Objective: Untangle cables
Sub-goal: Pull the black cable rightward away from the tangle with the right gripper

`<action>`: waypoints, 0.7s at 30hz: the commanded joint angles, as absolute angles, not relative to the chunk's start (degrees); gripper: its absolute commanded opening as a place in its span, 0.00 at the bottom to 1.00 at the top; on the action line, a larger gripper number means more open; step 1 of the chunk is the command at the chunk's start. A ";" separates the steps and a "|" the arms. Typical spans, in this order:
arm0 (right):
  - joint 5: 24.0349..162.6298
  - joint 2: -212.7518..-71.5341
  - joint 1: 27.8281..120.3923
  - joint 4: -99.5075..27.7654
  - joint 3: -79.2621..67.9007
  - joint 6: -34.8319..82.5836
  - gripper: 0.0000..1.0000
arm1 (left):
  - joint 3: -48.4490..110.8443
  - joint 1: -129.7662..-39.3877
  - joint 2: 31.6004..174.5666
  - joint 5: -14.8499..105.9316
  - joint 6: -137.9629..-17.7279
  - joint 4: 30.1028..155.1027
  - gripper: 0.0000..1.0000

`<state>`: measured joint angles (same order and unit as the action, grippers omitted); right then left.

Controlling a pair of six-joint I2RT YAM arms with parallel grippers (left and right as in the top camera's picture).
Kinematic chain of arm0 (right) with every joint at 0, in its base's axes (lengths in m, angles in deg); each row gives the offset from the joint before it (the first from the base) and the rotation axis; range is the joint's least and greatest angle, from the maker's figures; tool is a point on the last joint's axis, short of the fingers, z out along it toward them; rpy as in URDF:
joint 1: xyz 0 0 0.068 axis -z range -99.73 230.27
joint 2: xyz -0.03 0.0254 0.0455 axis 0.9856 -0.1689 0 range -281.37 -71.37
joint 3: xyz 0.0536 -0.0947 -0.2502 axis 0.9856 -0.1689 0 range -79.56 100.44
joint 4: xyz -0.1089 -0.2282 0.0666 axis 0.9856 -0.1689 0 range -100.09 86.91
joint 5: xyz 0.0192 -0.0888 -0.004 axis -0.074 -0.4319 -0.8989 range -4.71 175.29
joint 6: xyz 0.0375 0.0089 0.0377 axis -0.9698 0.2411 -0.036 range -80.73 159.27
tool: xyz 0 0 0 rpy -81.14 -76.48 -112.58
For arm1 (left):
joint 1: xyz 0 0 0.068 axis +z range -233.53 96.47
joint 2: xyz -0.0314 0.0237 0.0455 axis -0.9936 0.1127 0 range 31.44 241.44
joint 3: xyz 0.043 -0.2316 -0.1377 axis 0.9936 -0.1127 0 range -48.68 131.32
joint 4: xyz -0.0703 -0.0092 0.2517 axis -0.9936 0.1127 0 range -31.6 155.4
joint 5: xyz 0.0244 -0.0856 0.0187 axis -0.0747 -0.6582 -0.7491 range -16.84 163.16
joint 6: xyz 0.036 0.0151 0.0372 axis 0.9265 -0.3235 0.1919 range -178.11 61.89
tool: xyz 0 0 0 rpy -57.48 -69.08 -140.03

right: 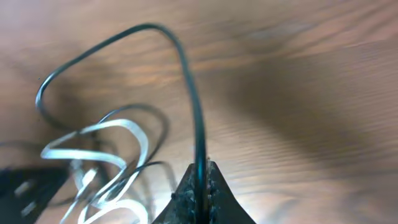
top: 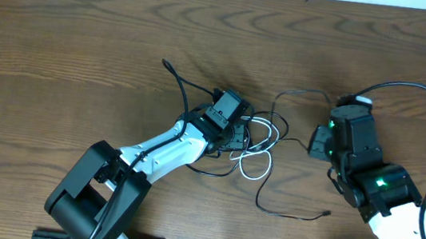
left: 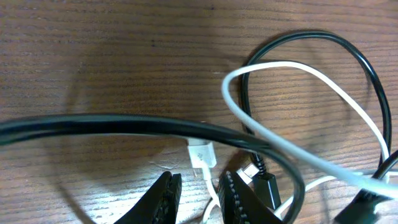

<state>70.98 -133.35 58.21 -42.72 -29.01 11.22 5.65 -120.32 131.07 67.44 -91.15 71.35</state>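
Right wrist: right tool (right: 202, 182) closed on black cable (right: 194, 93).

Table (top: 62, 30): dark brown, streaked wood grain. Black cable (left: 124, 122): glossy black. White cable (left: 311, 74): plain white, with white plug (left: 200, 154) at 6 o'clock. Left gripper (left: 199, 180): black. Right arm (top: 355, 144), 4 o'clock overhead: black, green lights.

overhead we look straight down; both wrist views sit close over the same thin black and white cables (top: 255, 136).
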 commanded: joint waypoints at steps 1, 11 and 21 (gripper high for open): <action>62.44 -132.69 61.29 -42.55 -27.33 11.66 0.01 | 5.91 -120.24 131.46 67.79 -91.43 71.61 0.26; 73.78 -132.71 67.78 -43.79 -9.25 18.85 0.01 | 5.84 -120.24 131.46 67.79 -91.43 75.32 0.26; 73.87 -132.67 67.87 -42.59 8.80 19.20 0.01 | 5.63 -120.24 131.46 67.79 -91.41 75.50 0.26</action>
